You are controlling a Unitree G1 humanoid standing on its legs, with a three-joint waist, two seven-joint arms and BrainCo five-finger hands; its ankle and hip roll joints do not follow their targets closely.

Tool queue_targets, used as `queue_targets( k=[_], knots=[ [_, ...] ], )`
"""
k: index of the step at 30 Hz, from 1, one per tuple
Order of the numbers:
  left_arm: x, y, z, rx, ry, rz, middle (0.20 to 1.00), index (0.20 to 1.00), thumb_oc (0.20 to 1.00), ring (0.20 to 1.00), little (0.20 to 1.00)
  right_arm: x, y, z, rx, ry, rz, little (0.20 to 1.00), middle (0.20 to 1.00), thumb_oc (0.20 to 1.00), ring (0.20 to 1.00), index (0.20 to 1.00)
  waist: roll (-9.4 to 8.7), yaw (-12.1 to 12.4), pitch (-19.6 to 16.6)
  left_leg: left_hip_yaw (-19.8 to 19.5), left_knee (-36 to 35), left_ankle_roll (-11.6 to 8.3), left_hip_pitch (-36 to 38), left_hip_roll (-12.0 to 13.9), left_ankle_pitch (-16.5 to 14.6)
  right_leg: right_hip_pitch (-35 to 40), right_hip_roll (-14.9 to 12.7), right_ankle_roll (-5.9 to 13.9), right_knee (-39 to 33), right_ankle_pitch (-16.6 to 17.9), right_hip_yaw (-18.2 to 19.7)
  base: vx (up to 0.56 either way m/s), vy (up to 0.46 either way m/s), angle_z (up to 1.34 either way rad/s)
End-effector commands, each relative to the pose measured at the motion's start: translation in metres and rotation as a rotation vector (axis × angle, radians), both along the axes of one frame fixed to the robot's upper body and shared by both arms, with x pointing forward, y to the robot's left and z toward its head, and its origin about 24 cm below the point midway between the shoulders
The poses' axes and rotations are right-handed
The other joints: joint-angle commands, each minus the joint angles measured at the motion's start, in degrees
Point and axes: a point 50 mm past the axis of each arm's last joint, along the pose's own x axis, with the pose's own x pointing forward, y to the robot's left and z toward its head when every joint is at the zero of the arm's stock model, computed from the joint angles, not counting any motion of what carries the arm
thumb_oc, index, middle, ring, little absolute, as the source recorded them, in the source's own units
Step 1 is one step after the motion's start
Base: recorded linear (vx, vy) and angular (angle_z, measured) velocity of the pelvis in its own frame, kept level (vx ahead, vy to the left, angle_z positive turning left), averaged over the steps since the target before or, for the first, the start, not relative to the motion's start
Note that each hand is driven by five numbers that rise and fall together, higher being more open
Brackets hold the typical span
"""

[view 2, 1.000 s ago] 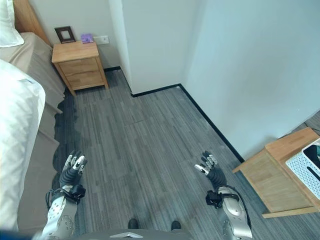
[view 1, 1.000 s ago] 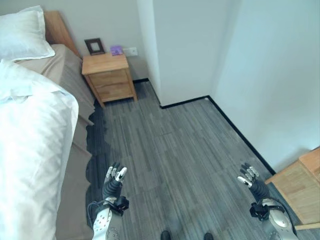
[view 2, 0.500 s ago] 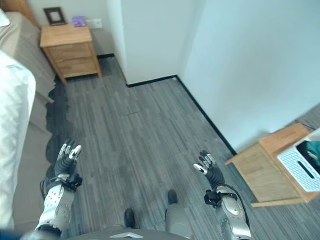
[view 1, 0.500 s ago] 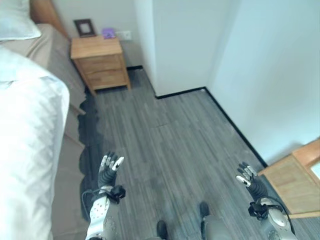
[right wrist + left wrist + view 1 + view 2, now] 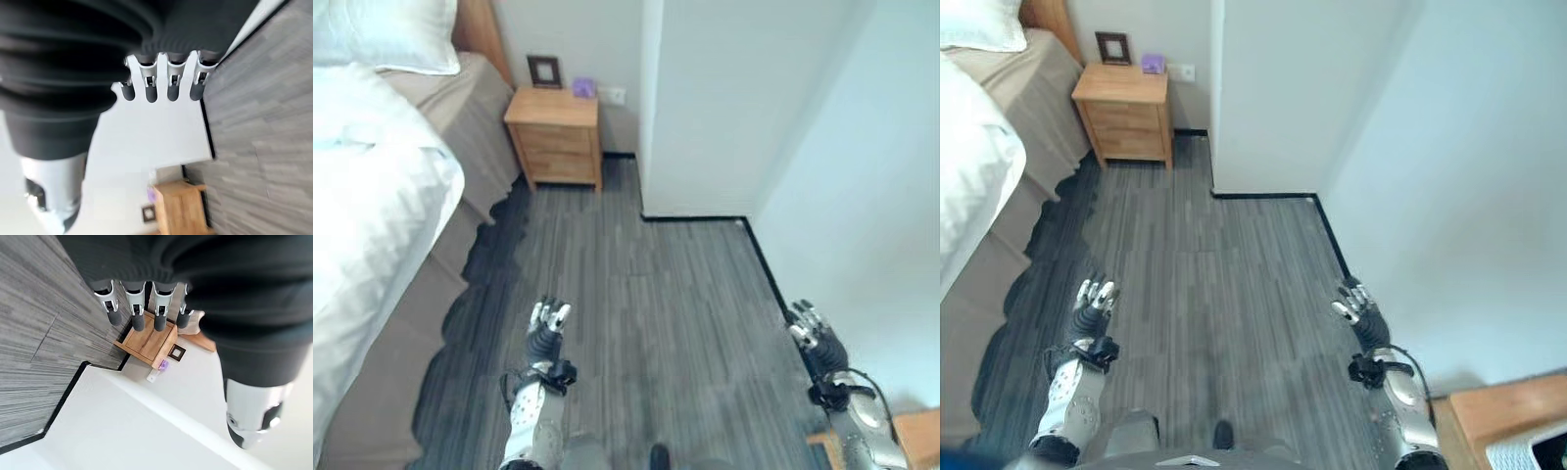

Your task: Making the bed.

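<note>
The bed with its white duvet lies along the robot's left, its edge bordering bare grey floor. The left hand and right hand hover over the floor, fingers straight, holding nothing. A wooden nightstand stands at the far wall beside the bed.

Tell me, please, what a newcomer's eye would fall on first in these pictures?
Probably the bed along the robot's left, its white duvet rumpled over a beige sheet. Next, the wooden nightstand against the far wall, carrying a small picture frame. Nearer, the left hand and right hand hang open over grey floor, holding nothing.
</note>
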Motion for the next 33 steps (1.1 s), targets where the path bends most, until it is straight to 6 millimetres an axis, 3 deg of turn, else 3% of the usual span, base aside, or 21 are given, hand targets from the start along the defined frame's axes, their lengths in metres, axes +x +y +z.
queue_targets(
  k=[1, 2, 3, 4, 5, 7, 13, 14, 15, 16, 17, 19, 20, 21, 23, 24, 25, 27, 30, 31, 33],
  knots=[
    [0.015, 0.000, 0.022, 0.095, -0.109, -0.075, 1.000, 1.000, 1.000, 1.000, 1.000, -0.002, -0.008, 0.017, -0.041, -0.082, 0.024, 1.000, 1.000, 1.000, 1.000, 1.000, 2.15, -0.51, -0.20, -0.10, -13.92, 2.71, 6.11, -2.04, 3.11, 0.58, -4.10, 6.51, -2.46, 2.27, 4.75, 0.39, -0.008, -0.14],
    [0.010, 0.000, 0.017, 0.095, -0.089, -0.076, 1.000, 1.000, 1.000, 1.000, 1.000, -0.005, -0.006, 0.011, -0.053, -0.058, 0.037, 1.000, 1.000, 1.000, 1.000, 1.000, 2.90, 0.29, -0.83, -3.22, -21.96, 3.10, 5.92, -4.90, 5.76, 2.46, -2.62, 6.35, -2.41, 0.78, 5.74, 0.38, -0.010, -0.10],
    [0.010, 0.000, 0.017, 0.095, -0.089, -0.076, 1.000, 1.000, 1.000, 1.000, 1.000, -0.005, -0.006, 0.011, -0.053, -0.058, 0.037, 1.000, 1.000, 1.000, 1.000, 1.000, 2.87, 0.28, -0.78, -3.22, -22.04, 3.10, 6.01, -4.93, 5.80, 2.53, -2.64, 6.35, -2.42, 0.77, 5.72, 0.66, -0.046, -0.42],
    [0.007, -0.001, 0.014, 0.097, -0.076, -0.084, 1.000, 1.000, 1.000, 1.000, 1.000, -0.010, -0.003, 0.008, -0.082, -0.041, 0.066, 1.000, 1.000, 1.000, 1.000, 1.000, 4.42, 1.31, -1.39, -0.81, -30.56, 2.02, 3.73, -5.31, 12.77, 6.10, 0.10, 5.55, -3.30, -1.01, 6.97, 0.41, -0.027, -0.49],
    [0.007, -0.001, 0.013, 0.097, -0.076, -0.084, 1.000, 1.000, 1.000, 1.000, 1.000, -0.010, -0.003, 0.008, -0.082, -0.041, 0.066, 1.000, 1.000, 1.000, 1.000, 1.000, 4.31, 1.43, -1.34, -0.66, -30.79, 2.04, 3.98, -5.37, 12.85, 6.22, -0.01, 5.57, -3.34, -1.05, 7.09, 0.56, -0.027, -0.46],
    [0.005, 0.002, 0.010, 0.111, -0.050, -0.074, 1.000, 1.000, 1.000, 1.000, 1.000, -0.011, 0.000, 0.005, -0.098, -0.023, 0.078, 1.000, 1.000, 1.000, 1.000, 1.000, 4.67, 2.02, -2.41, 6.56, -32.82, 2.04, 3.54, -4.29, 14.74, 9.22, 1.29, 5.02, -3.22, -2.97, 8.95, 0.39, 0.007, -0.42],
    [0.003, 0.010, 0.011, 0.124, -0.052, -0.027, 1.000, 1.000, 1.000, 1.000, 1.000, -0.009, 0.016, 0.001, -0.071, -0.015, 0.136, 1.000, 1.000, 1.000, 1.000, 1.000, 2.77, 2.52, -5.06, 11.29, -29.09, 4.13, 4.40, -3.68, 10.48, 11.00, -0.34, 5.49, -2.04, -5.38, 9.57, 0.33, 0.050, -0.28],
    [0.003, 0.017, 0.016, 0.162, -0.058, -0.006, 1.000, 1.000, 1.000, 1.000, 1.000, -0.002, 0.028, 0.000, -0.059, -0.023, 0.165, 1.000, 1.000, 1.000, 1.000, 1.000, 0.93, 3.81, -5.12, 13.85, -28.17, 5.45, 6.13, -3.81, 7.45, 9.50, -2.22, 8.94, 5.61, -1.88, 7.66, 0.38, 0.054, -0.76],
    [0.006, 0.023, 0.022, 0.173, -0.075, 0.019, 1.000, 1.000, 1.000, 1.000, 1.000, 0.006, 0.039, 0.005, -0.060, -0.049, 0.210, 1.000, 1.000, 1.000, 1.000, 1.000, 1.08, 4.07, -3.90, 14.60, -28.55, 6.26, 8.85, -3.17, 6.16, 4.60, -2.51, 14.14, 17.63, 3.61, 4.91, 0.39, 0.057, -0.96],
    [0.006, 0.023, 0.022, 0.174, -0.075, 0.020, 1.000, 1.000, 1.000, 1.000, 1.000, 0.006, 0.039, 0.005, -0.060, -0.049, 0.210, 1.000, 1.000, 1.000, 1.000, 1.000, 1.04, 4.06, -3.91, 14.62, -28.55, 6.27, 8.80, -3.19, 6.16, 4.48, -2.53, 14.15, 17.79, 3.52, 4.92, 0.25, 0.039, -0.48],
    [0.009, 0.024, 0.024, 0.177, -0.083, 0.024, 1.000, 1.000, 1.000, 1.000, 1.000, 0.010, 0.044, 0.008, -0.068, -0.062, 0.236, 1.000, 1.000, 1.000, 1.000, 1.000, 1.67, 3.66, -2.88, 14.19, -28.78, 6.51, 10.71, -2.50, 5.67, 1.71, -3.15, 15.79, 23.68, 6.23, 2.73, 0.17, 0.036, -0.21],
    [0.009, 0.027, 0.027, 0.208, -0.082, 0.015, 1.000, 1.000, 1.000, 1.000, 1.000, 0.008, 0.048, 0.006, -0.074, -0.053, 0.254, 1.000, 1.000, 1.000, 1.000, 1.000, 3.82, 1.93, -1.12, 11.69, -30.32, 6.68, 15.47, -1.12, 5.07, -5.30, -4.35, 15.74, 32.43, 7.81, -0.72, 0.32, 0.050, 0.22],
    [0.009, 0.027, 0.027, 0.208, -0.082, 0.015, 1.000, 1.000, 1.000, 1.000, 1.000, 0.008, 0.048, 0.006, -0.074, -0.053, 0.254, 1.000, 1.000, 1.000, 1.000, 1.000, 3.85, 1.93, -1.16, 11.69, -30.32, 6.68, 15.44, -1.09, 5.07, -5.32, -4.32, 15.74, 32.39, 7.84, -0.72, 0.34, -0.005, 0.56],
    [0.009, 0.029, 0.029, 0.208, -0.086, 0.015, 1.000, 1.000, 1.000, 1.000, 1.000, 0.006, 0.049, 0.004, -0.078, -0.044, 0.264, 1.000, 1.000, 1.000, 1.000, 1.000, 4.15, 1.77, -0.79, 10.99, -30.72, 6.27, 17.01, -0.65, 4.65, -6.02, -8.89, 14.35, 29.66, 7.21, -3.25, 0.25, -0.038, 0.76],
    [0.007, 0.029, 0.028, 0.189, -0.091, -0.001, 1.000, 1.000, 1.000, 1.000, 1.000, 0.003, 0.045, 0.003, -0.085, -0.035, 0.256, 1.000, 1.000, 1.000, 1.000, 1.000, 4.95, 0.99, -0.68, 8.82, -31.37, 5.26, 19.17, -0.05, 3.51, -7.20, -13.45, 11.70, 24.15, 4.18, -6.00, 0.42, -0.122, 0.83],
    [0.004, 0.028, 0.023, 0.184, -0.073, -0.020, 1.000, 1.000, 1.000, 1.000, 1.000, -0.002, 0.038, -0.001, -0.077, -0.010, 0.231, 1.000, 1.000, 1.000, 1.000, 1.000, 4.49, -0.17, -1.04, 6.75, -31.50, 4.24, 20.49, -0.18, 1.97, -7.58, -14.14, 11.75, 15.34, 4.42, -3.34, 0.36, -0.151, 0.95],
    [0.004, 0.028, 0.023, 0.184, -0.073, -0.020, 1.000, 1.000, 1.000, 1.000, 1.000, -0.002, 0.038, -0.001, -0.077, -0.010, 0.231, 1.000, 1.000, 1.000, 1.000, 1.000, 4.50, -0.17, -1.05, 6.74, -31.50, 4.24, 20.47, -0.17, 1.97, -7.57, -14.13, 11.75, 15.30, 4.44, -3.36, 0.37, -0.165, 1.13],
    [0.000, 0.030, 0.019, 0.195, -0.054, -0.031, 1.000, 1.000, 1.000, 1.000, 1.000, -0.010, 0.036, -0.009, -0.046, 0.024, 0.210, 1.000, 1.000, 1.000, 1.000, 1.000, 3.30, -1.54, -1.65, 3.92, -33.11, 2.85, 22.94, -0.40, 0.53, -7.80, -14.11, 13.69, 3.02, 6.70, 5.66, 0.34, -0.182, 0.91],
    [-0.001, 0.030, 0.021, 0.205, -0.063, -0.041, 1.000, 1.000, 1.000, 1.000, 1.000, -0.018, 0.039, -0.014, -0.044, 0.049, 0.237, 1.000, 1.000, 1.000, 1.000, 1.000, 2.72, -2.00, -1.76, 0.78, -35.41, 1.19, 25.78, 0.98, -0.26, -11.20, -14.58, 15.83, -2.68, 10.61, 8.50, 0.33, -0.241, 0.50],
    [-0.001, 0.029, 0.021, 0.204, -0.063, -0.041, 1.000, 1.000, 1.000, 1.000, 1.000, -0.018, 0.039, -0.014, -0.045, 0.050, 0.237, 1.000, 1.000, 1.000, 1.000, 1.000, 2.85, -2.15, -1.67, 0.61, -35.46, 1.16, 25.93, 1.11, -0.31, -10.91, -14.52, 15.80, -2.80, 10.58, 8.25, 0.32, -0.277, 0.41],
    [0.002, 0.024, 0.023, 0.224, -0.075, -0.076, 1.000, 1.000, 1.000, 1.000, 1.000, -0.021, 0.038, -0.016, -0.049, 0.068, 0.249, 1.000, 1.000, 1.000, 1.000, 1.000, 2.16, -3.10, -1.68, -2.42, -35.67, -0.27, 26.73, 3.08, -0.53, -10.93, -12.64, 16.45, -1.73, 9.92, 11.96, 0.25, -0.356, 0.68]
  ],
)
